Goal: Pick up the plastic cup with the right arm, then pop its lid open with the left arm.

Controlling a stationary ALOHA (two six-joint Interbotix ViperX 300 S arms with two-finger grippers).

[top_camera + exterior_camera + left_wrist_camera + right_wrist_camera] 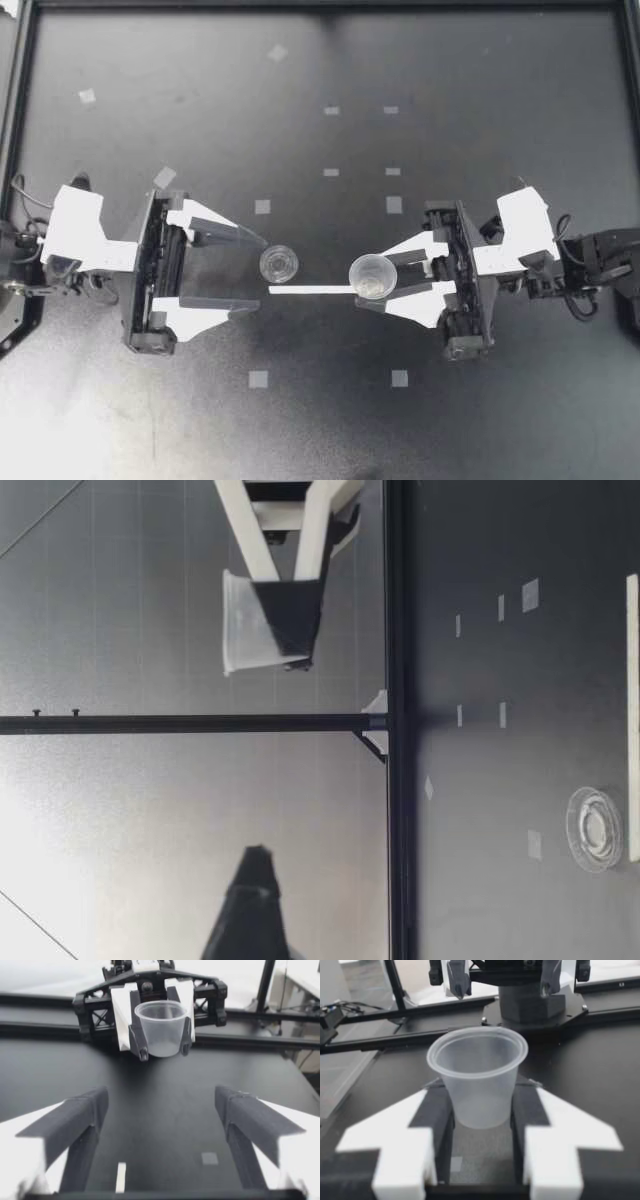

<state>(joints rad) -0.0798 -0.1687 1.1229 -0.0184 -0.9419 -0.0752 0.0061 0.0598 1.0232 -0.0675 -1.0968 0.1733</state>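
Observation:
My right gripper (378,282) is shut on a clear plastic cup (370,272), right of the table's middle. It holds the cup (240,620) upright, well above the table, mouth up. In the right wrist view both fingers press the cup (477,1080) from two sides. My left gripper (260,275) faces it, open wide and holding nothing. A smaller clear round piece (279,264), a cup or a lid, rests on the table just ahead of the left fingertips. In the left wrist view the held cup (161,1027) is straight ahead, beyond the open fingers (80,1120).
A thin white strip (310,290) lies flat on the black table (320,420) between the two grippers. Small pale tape squares (262,207) dot the surface. A black frame rail (320,4) runs along the table's far edge.

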